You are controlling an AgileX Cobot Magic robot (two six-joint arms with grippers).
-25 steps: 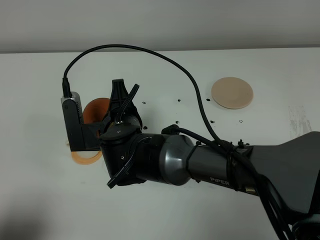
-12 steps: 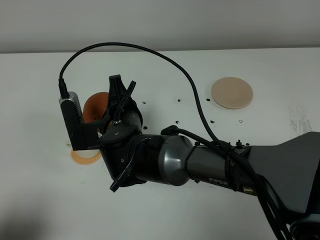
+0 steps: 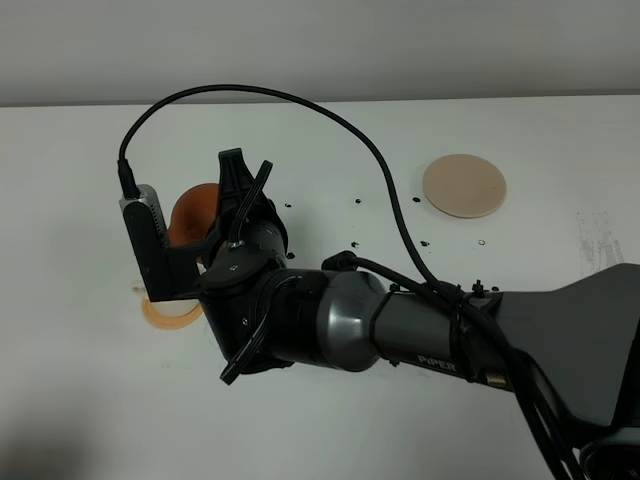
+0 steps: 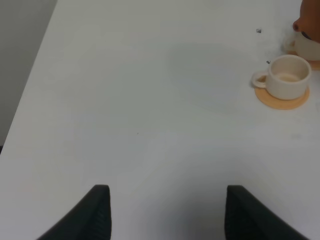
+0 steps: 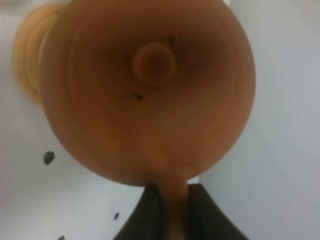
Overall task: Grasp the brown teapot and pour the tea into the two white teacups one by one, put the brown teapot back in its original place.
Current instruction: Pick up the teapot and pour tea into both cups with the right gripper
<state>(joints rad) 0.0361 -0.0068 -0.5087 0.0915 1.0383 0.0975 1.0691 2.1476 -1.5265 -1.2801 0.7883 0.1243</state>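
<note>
The brown teapot (image 3: 194, 209) hangs above the table's left part, held by its side handle in my shut right gripper (image 3: 243, 186). In the right wrist view the teapot (image 5: 150, 85) fills the frame, lid knob toward the camera, with its handle pinched in the gripper (image 5: 170, 196). One white teacup (image 4: 287, 76) stands on an orange saucer (image 4: 281, 101) in the left wrist view. A second cup (image 4: 308, 47) shows partly behind it, under the teapot's edge (image 4: 309, 21). My left gripper (image 4: 165, 216) is open and empty, high over bare table. The beige coaster (image 3: 464, 186) lies at the back right.
An orange saucer's rim (image 3: 168, 316) peeks out beneath my right wrist camera (image 3: 150, 245). The saucer also shows in the right wrist view (image 5: 26, 60). Small dark specks (image 3: 357, 201) dot the white table (image 3: 90, 400) between the teapot and the coaster. A black cable (image 3: 330, 120) arcs over the right arm.
My right gripper and the teapot have shifted slightly toward the far side of the table. The left arm is not seen in the earlier frames.
</note>
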